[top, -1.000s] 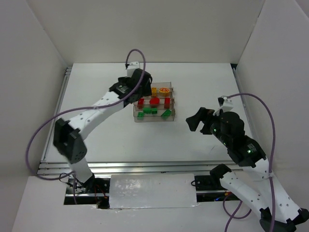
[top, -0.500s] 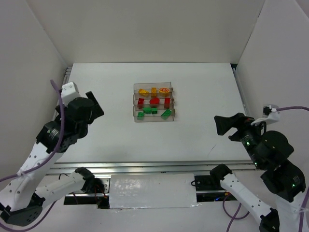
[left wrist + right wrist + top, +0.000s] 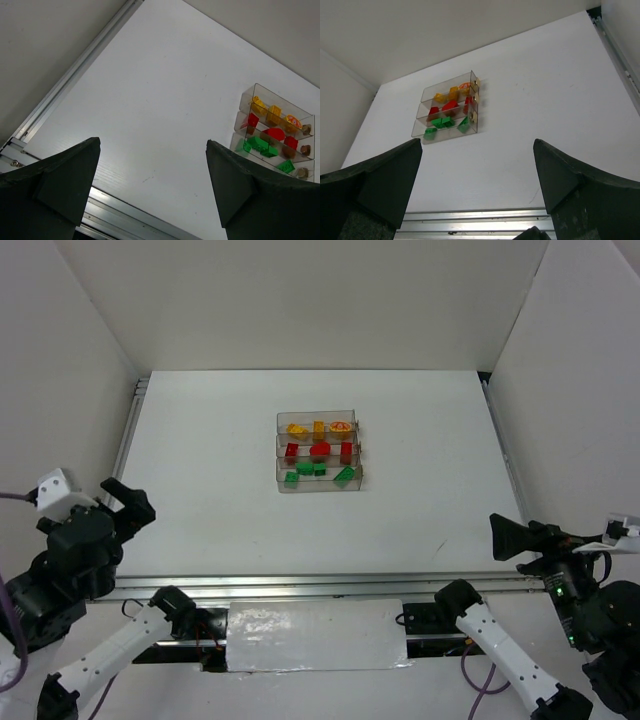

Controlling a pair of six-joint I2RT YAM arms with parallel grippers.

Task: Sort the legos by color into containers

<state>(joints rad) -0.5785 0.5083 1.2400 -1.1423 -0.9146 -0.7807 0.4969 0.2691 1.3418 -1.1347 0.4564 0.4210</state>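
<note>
The containers [image 3: 325,485] stand as one clear stepped tray at the table's middle, also seen in the left wrist view [image 3: 244,104] and the right wrist view [image 3: 451,131]. Yellow legos [image 3: 318,427] [image 3: 274,114] [image 3: 452,93] fill the back trough. Red legos [image 3: 320,450] [image 3: 274,134] [image 3: 450,106] lie in the middle trough, green legos [image 3: 318,470] [image 3: 260,145] [image 3: 442,122] in the front one. My left gripper [image 3: 128,502] [image 3: 152,141] hangs open and empty over the near left corner, far from the tray. My right gripper [image 3: 497,537] [image 3: 477,140] is open and empty at the near right corner.
An aluminium rail [image 3: 320,585] [image 3: 470,220] runs along the table's near edge, with more rails on the left side [image 3: 135,410] [image 3: 75,75] and right side [image 3: 500,440]. White walls enclose the back and both sides. A silver taped plate [image 3: 315,635] sits between the arm bases.
The left arm pulled back from above the tray to the near left corner. The right arm withdrew from right of the tray to the near right corner. Both grippers stayed open.
</note>
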